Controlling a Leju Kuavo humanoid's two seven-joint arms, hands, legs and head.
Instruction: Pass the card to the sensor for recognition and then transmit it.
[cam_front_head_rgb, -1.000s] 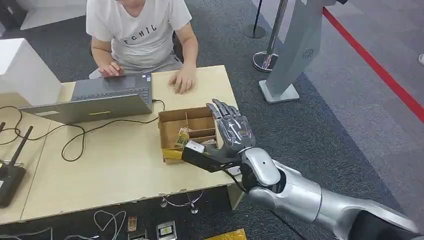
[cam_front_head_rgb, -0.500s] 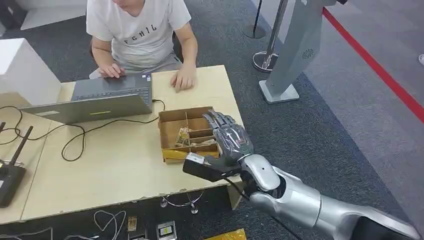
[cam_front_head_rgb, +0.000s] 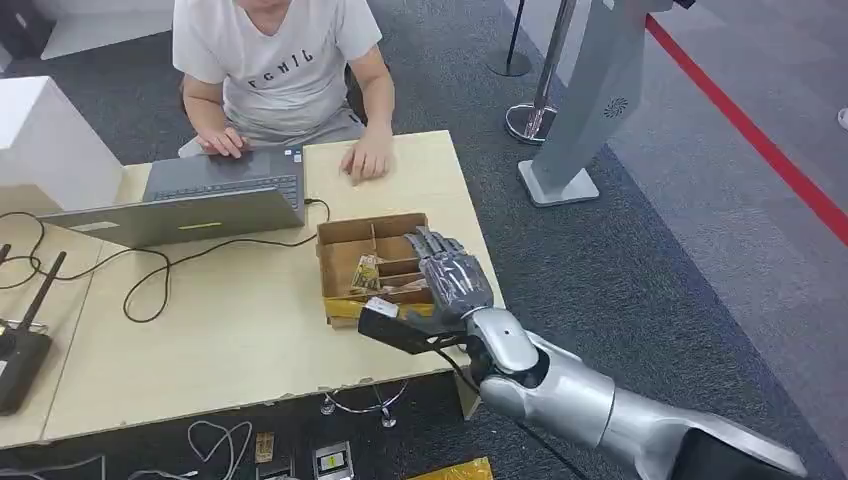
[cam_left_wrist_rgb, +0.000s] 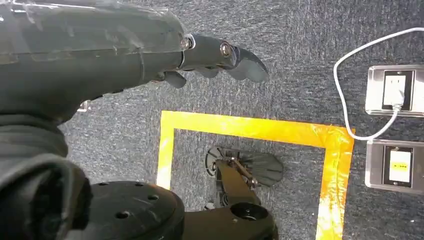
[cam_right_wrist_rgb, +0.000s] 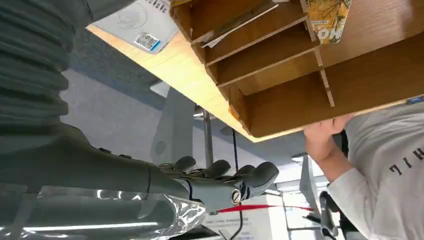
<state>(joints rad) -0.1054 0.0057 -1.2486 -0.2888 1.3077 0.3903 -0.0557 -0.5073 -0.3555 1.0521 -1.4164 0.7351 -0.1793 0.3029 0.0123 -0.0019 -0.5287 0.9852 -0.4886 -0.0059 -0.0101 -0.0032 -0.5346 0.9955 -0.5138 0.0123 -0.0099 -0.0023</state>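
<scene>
Grey carpet with a red floor line at upper right of the head view; pale wooden worktop (cam_front_head_rgb: 230, 330) at centre left, carrying a laptop (cam_front_head_rgb: 185, 205) and a divided cardboard box (cam_front_head_rgb: 372, 262) at centre; yellow-patterned card (cam_front_head_rgb: 365, 272) leaning in the large left compartment; right hand (cam_front_head_rgb: 452, 278) over the box's right side, fingers spread, holding nothing; left hand (cam_left_wrist_rgb: 150, 55) above carpet and yellow tape, fingers extended, empty; seated person (cam_front_head_rgb: 280, 70) at top.

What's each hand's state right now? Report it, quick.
Left hand: open, holding nothing, hanging over the floor.
Right hand: open, holding nothing, over the cardboard box.
</scene>
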